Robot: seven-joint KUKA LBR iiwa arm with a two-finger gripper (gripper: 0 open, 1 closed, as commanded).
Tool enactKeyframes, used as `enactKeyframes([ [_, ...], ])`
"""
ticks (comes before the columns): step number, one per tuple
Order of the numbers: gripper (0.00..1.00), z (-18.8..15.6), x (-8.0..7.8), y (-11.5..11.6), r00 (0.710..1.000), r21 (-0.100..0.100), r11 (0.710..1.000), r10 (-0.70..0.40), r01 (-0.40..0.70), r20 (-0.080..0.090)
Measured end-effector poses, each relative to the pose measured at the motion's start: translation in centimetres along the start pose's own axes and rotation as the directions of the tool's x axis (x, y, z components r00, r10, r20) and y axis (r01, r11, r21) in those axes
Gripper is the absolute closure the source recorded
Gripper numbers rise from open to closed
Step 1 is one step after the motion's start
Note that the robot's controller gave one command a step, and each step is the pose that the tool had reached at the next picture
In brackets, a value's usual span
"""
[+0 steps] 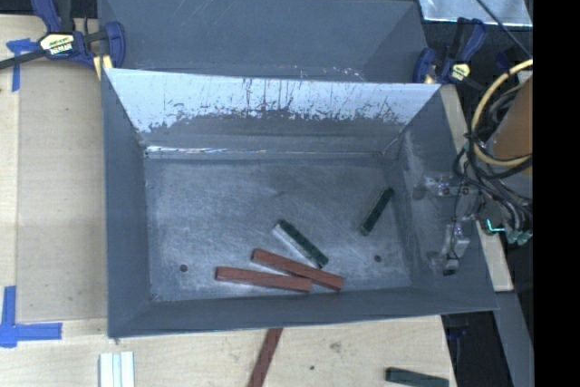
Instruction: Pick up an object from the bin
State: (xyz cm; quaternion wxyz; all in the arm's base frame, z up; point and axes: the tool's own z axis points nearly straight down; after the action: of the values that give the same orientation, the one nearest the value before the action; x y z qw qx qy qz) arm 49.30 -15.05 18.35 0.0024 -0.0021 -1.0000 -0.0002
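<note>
Bin viewed from above, contents listed left to right. The grey metal bin (122, 222) has sloping walls and a flat, scuffed floor. Toward the front of the floor, left of centre, lies a reddish-brown flat stick (263, 279), almost level with the front wall. A second reddish-brown stick (297, 270) lies just behind it, slanting down to the right; the two appear to touch near the first stick's right end. Just behind these, a dark green stick with a pale edge (302, 244) slants the same way, its lower end just beside the second brown stick. Further right and well apart from this group, a plain dark green stick (377, 210) lies tilted steeply near the foot of the right wall. The gripper (450, 260) hangs over the right sloping wall, beside this last stick but not touching it and with nothing visible in its grasp. Whether it is wide or narrow cannot be told. Cables (485, 163) loop round the wrist above it.
</note>
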Motion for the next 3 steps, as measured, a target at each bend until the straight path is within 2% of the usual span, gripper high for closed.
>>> enactKeyframes([
  [1, 0.0, -0.4, -0.2, 0.1, 1.0, 0.002, 1.0, -0.004, 0.004, 0.008],
  [2, 0.0, 4.4, -2.7, 0.9, 0.998, 0.004, 0.998, -0.069, 0.069, 0.014],
  [3, 0.0, 7.9, -4.1, 2.6, 0.964, 0.002, 0.964, -0.265, 0.265, 0.005],
])
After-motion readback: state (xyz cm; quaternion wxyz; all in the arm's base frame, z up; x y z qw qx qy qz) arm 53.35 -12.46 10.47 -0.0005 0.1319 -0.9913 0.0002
